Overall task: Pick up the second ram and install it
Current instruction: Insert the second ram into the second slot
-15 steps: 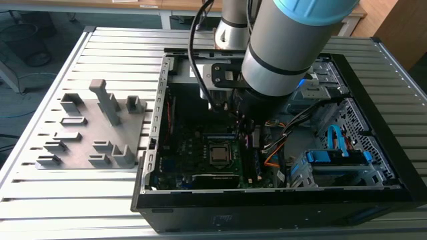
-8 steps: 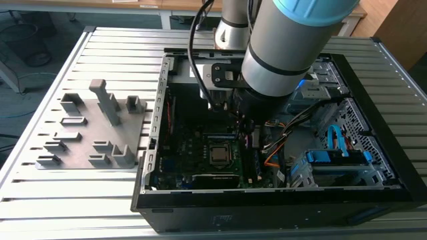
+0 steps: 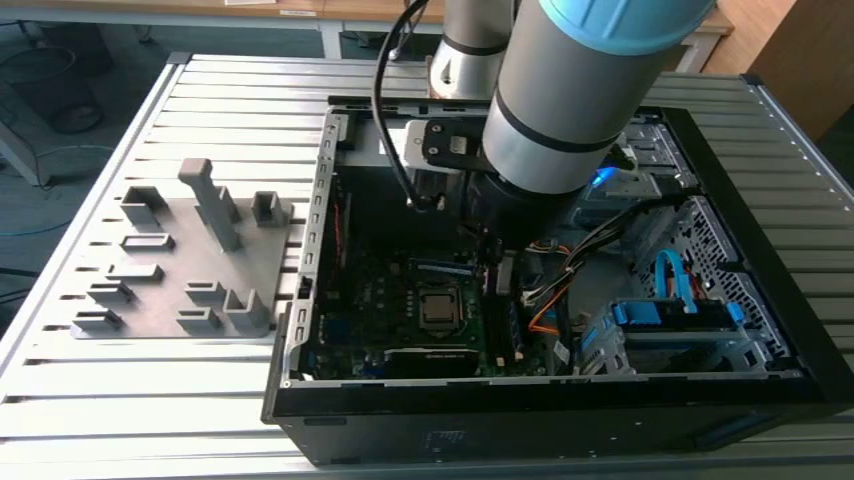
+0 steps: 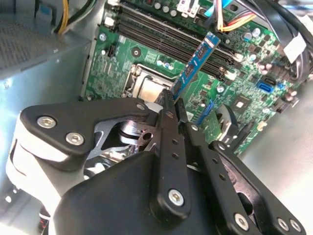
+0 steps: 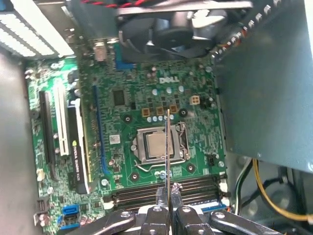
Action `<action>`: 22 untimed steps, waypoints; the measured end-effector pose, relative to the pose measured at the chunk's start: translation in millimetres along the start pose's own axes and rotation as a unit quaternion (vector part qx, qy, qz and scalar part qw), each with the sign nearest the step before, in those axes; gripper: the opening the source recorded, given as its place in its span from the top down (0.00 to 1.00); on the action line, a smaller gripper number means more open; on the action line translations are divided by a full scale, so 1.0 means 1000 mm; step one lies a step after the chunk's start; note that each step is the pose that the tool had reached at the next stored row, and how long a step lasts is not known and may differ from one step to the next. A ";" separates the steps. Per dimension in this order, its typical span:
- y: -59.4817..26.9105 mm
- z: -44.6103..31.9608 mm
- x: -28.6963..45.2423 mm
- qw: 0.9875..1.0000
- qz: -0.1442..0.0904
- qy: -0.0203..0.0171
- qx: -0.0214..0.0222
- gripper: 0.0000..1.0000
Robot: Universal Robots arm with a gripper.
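1. The black two-fingered pincer [image 4: 172, 102] is clenched on the second ram [image 4: 195, 66], a thin, long, narrow circuit-board strip whose face looks blue in the second wrist view. It grips one end, and the rest reaches out past the fingertips [image 4: 166, 98].
2. The strip hangs inside the black computer case [image 3: 534, 430], over the green motherboard [image 5: 122, 98]. Its free end lies towards the long black memory slots [image 4: 166, 34], beside the square metal CPU socket [image 5: 155, 144]. I cannot tell whether the free end touches the board.
3. To do this step well, I judge that the strip's long contact edge should lie parallel with one slot and sit squarely above it before any downward push. A skewed entry could jam it or bend it.
4. The push ought to be straight and even, with the slot's end clips open. Whether they are open I cannot tell.
5. The orange and yellow cables [image 4: 230, 22] run close to the slots. They could snag the strip or the fingers.
6. The case lies on its side, open face up, on a slatted aluminium counter [image 3: 200, 110]. Just beside it, on the exterior view's left, stands a grey plastic fixture block [image 3: 187, 260] with posts and pockets.
7. Beyond the counter stand wooden desks [image 3: 267, 8]. A dark floor with loose cables [image 3: 54, 100] lies towards the exterior view's left.
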State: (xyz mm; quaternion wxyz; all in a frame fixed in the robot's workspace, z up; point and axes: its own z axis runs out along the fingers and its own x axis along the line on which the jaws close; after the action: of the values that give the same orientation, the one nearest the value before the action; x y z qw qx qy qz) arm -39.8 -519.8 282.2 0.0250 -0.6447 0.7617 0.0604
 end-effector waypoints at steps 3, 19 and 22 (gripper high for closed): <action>0.0000 0.0003 0.0000 1.000 0.027 -0.002 0.003 0.86; -0.0001 0.0017 0.0003 0.986 0.165 -0.009 0.020 0.86; -0.0001 0.0018 0.0002 0.983 0.180 -0.010 0.021 0.86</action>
State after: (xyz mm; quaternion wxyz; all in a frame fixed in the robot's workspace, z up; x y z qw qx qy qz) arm -39.8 -519.9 280.4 0.0348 -0.4956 0.8662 0.0537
